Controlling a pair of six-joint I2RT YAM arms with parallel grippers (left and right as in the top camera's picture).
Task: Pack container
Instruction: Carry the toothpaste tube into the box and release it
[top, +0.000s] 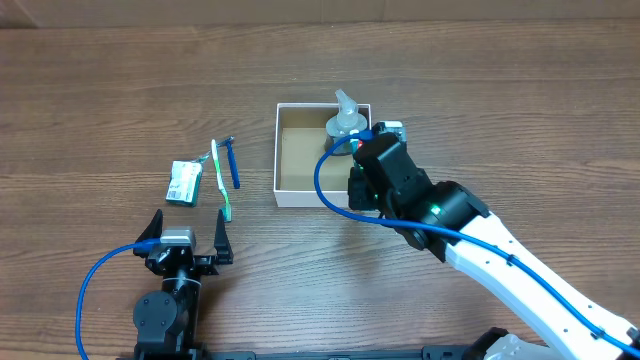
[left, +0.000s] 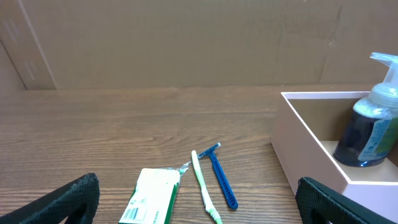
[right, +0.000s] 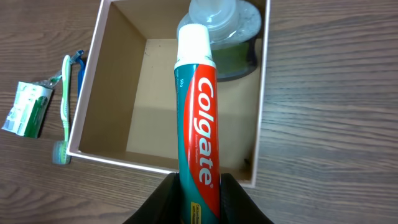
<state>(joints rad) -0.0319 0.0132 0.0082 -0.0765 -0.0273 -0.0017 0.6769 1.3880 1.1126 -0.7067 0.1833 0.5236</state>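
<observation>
Right gripper (right: 199, 190) clamps the tail of a red toothpaste tube (right: 198, 124) over the near right edge of the container (top: 300, 198), which sits mid-table. The cap points at a pump bottle (top: 345, 122) in the far right corner, possibly touching it. The brown floor left of the bottle is bare. Left gripper (top: 188, 222) is spread wide, near a toothbrush (top: 220, 180), razor (top: 232, 165) and packet (top: 184, 183).

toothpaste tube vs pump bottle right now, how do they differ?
The toothpaste tube is gripped by the right hand. The pump bottle stands upright and free in a corner of the box. The tube is opaque red and teal with a plain white cap. The bottle is clear with dark liquid and a pump head. Shared: both are toiletry containers.
</observation>
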